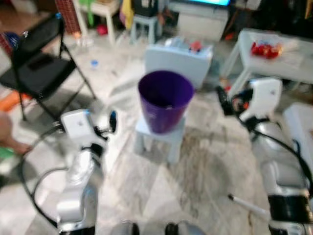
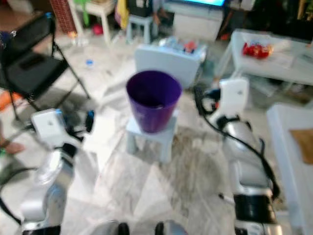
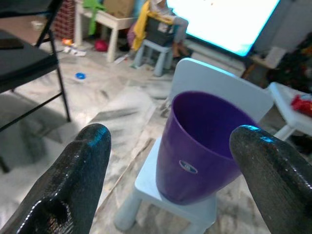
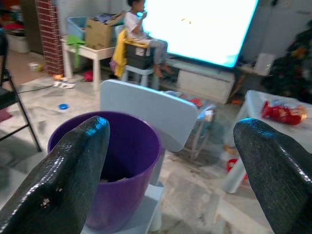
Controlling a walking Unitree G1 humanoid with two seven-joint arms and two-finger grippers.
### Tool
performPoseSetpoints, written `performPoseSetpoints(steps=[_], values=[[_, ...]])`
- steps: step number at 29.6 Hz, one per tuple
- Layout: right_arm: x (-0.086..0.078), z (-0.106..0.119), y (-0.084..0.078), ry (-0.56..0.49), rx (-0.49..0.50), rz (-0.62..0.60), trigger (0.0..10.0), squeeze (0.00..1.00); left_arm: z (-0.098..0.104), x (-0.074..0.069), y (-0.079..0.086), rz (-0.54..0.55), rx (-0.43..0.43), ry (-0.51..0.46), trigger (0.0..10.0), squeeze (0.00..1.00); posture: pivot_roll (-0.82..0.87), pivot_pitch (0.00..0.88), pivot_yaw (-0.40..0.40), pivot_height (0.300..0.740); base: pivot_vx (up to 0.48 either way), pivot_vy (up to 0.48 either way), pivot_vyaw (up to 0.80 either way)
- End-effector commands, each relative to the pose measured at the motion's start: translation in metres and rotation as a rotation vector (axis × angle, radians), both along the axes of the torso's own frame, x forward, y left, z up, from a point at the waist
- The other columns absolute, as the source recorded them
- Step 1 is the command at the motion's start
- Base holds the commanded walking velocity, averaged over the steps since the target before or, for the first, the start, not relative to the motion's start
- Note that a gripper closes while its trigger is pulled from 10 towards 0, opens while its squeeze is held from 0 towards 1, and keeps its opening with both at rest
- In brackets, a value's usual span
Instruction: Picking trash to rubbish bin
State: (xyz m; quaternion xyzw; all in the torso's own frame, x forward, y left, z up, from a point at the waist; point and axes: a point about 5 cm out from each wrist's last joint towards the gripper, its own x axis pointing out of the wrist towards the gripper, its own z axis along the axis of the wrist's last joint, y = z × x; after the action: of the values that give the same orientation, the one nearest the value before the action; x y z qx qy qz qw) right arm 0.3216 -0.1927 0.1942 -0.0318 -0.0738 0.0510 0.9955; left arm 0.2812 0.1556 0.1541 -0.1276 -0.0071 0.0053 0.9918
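I see the purple bin (image 1: 165,100) on a small chair (image 1: 161,134), left claw (image 3: 170,165) and right claw (image 4: 170,165) both spread, empty, flanking it.

Head eyes look down, wrist cameras forward — all share the purple bin (image 1: 165,100).

The purple bin (image 3: 204,146) bears a small oval label, seemingly too blurred to read.

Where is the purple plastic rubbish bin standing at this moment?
The purple plastic rubbish bin stands on the seat of a small pale blue chair, straight ahead of the robot in the head views, between its left hand and right hand.
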Motion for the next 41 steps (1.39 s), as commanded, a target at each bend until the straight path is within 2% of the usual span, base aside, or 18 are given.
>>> performPoseSetpoints(steps=[1,8,17,18,19,20,21,22,24,28,29,30,31,32,33,41], values=[[-0.0001,0.005,0.0008,-0.021,0.0,-0.004,10.0,1.0,-0.0013,0.0,0.0031,0.005,0.003,0.003,10.0,0.0,0.04,0.157,-0.089,0.74,0.0,0.48,0.0],[-0.0006,0.0043,0.0024,-0.023,0.003,-0.002,10.0,1.0,-0.0022,0.0024,0.0029,0.012,0.003,0.001,10.0,0.0,0.04,0.144,-0.092,0.74,0.0,0.457,0.0],[0.0007,0.005,0.003,-0.019,0.006,-0.005,10.0,1.0,-0.0018,0.004,0.0023,0.014,0.004,-0.011,10.0,0.0,0.03,0.139,-0.091,0.74,0.0,0.0,-0.18],[0.0007,0.0049,0.0029,-0.017,0.006,-0.007,10.0,0.95,-0.0018,0.0042,0.0024,0.014,0.004,-0.012,10.0,0.0,0.03,0.139,-0.091,0.74,0.0,0.0,-0.8],[0.0007,0.0046,0.0024,-0.015,0.007,-0.009,10.0,0.8,-0.0018,0.0044,0.0025,0.015,0.006,-0.013,10.0,0.0,0.03,0.142,-0.089,0.74,0.0,0.0,-0.8],[0.0007,0.0046,0.0024,-0.015,0.007,-0.009,10.0,0.8,-0.0018,0.0044,0.0025,0.015,0.006,-0.013,10.0,0.0,0.03,0.142,-0.089,0.74,0.0,0.0,-0.8],[0.0007,0.0045,0.0021,-0.014,0.007,-0.011,10.0,0.73,-0.0018,0.0045,0.0026,0.016,0.006,-0.013,10.0,0.0,0.03,0.142,-0.089,0.74,0.0,0.0,-0.8],[0.0005,0.0045,0.0019,-0.014,0.006,-0.012,10.0,0.73,-0.0018,0.0046,0.0026,0.017,0.007,-0.013,10.0,0.0,0.03,0.142,-0.089,0.74,0.0,0.0,-0.8],[0.0001,0.0038,0.0011,-0.011,0.009,-0.016,10.0,0.58,-0.002,0.0048,0.0024,0.016,0.008,-0.013,10.0,0.0,0.03,0.146,-0.088,0.74,0.0,0.0,-0.79],[-0.0004,0.0033,0.0014,-0.009,0.008,-0.018,10.0,0.51,-0.0022,0.0051,0.002,0.015,0.009,-0.013,10.0,0.0,0.03,0.147,-0.086,0.74,0.0,0.0,-0.79],[-0.0004,0.0033,0.0015,-0.009,0.008,-0.018,10.0,0.41,-0.0022,0.0052,0.0019,0.014,0.009,-0.013,10.0,0.0,0.03,0.148,-0.085,0.74,0.0,0.0,-0.79],[-0.0005,0.0034,0.0017,-0.009,0.008,-0.018,10.0,0.36,-0.0022,0.0052,0.0018,0.014,0.01,-0.014,10.0,0.0,0.03,0.148,-0.085,0.74,0.0,0.0,-0.8],[-0.0005,0.0035,0.0019,-0.009,0.008,-0.017,10.0,0.31,-0.0021,0.0054,0.0017,0.013,0.011,-0.015,10.0,0.0,0.03,0.148,-0.085,0.74,0.0,0.0,-0.79],[-0.0005,0.0035,0.0019,-0.009,0.008,-0.017,10.0,0.31,-0.002,0.0054,0.0017,0.013,0.012,-0.015,10.0,0.0,0.03,0.148,-0.085,0.74,0.0,0.0,-0.79],[-0.0007,0.0035,0.0019,-0.008,0.007,-0.017,10.0,0.0,-0.0018,0.0054,0.0017,0.013,0.014,-0.017,10.0,0.0,0.02,0.151,-0.084,0.74,0.0,0.0,-0.79],[-0.0014,0.0031,0.002,-0.005,0.007,-0.012,10.0,0.0,-0.0011,0.0056,0.0047,0.024,0.027,-0.02,10.0,0.0,0.02,0.155,-0.084,0.74,0.0,0.0,-0.79]])
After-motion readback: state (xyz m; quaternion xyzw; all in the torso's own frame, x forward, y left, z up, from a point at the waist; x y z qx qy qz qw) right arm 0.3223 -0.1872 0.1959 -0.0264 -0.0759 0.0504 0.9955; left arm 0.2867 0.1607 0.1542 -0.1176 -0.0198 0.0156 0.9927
